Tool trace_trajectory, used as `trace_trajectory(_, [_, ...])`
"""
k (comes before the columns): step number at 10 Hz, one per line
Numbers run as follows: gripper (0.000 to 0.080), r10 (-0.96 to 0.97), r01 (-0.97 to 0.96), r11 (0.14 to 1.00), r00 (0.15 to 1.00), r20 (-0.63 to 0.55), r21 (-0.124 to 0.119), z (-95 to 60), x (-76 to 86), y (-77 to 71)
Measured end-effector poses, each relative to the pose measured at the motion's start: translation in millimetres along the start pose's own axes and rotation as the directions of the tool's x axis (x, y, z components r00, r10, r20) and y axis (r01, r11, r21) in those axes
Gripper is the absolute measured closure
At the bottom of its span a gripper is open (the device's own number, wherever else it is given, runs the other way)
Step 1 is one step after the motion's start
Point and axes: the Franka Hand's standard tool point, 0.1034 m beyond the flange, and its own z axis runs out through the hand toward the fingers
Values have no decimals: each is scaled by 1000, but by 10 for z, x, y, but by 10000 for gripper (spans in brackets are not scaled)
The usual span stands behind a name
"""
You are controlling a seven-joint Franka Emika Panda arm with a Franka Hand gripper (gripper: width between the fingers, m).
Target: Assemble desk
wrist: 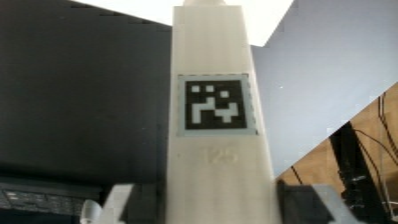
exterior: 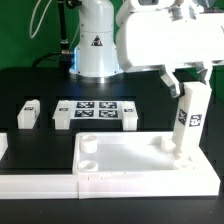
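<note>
The desk top [exterior: 130,158], a white tray with a raised rim, lies at the front of the black table. A white square leg [exterior: 189,122] stands upright over the top's corner at the exterior view's right, its lower end still above the tray surface. My gripper [exterior: 186,86] is shut on the leg's upper end. In the wrist view the leg [wrist: 217,60] fills the middle, showing its black-and-white tag [wrist: 217,103], with my gripper [wrist: 214,205] clamped on it and a finger [wrist: 121,203] on each side. A loose leg [exterior: 28,115] lies flat at the exterior view's left.
The marker board [exterior: 95,113] lies behind the desk top. Another white part [exterior: 3,148] shows at the left edge. A low white border strip [exterior: 38,181] runs along the front left. The robot base [exterior: 98,45] stands at the back.
</note>
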Motion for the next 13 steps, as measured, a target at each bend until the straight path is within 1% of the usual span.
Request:
trace_trajectory(1, [509,-3,3,1000,1000,7,5,31,-32,-38])
trace_trajectory(3, [509,-7,7,1000,1000,12,8,48,-58,-66])
trace_trajectory(6, [509,-9,8,1000,1000,19,8,61,-110,-67])
trace_trajectory(9, [509,-7,7,1000,999,32,14,171,-195,-95])
trace_trajectory(10, [509,-6,6,1000,1000,31,13,180,-201,-89])
trace_trajectory(11, [509,-7,6,1000,999,36,14,214,-242,-85])
trace_trajectory(13, [509,-5,5,1000,1000,21,10,233,-250,-81])
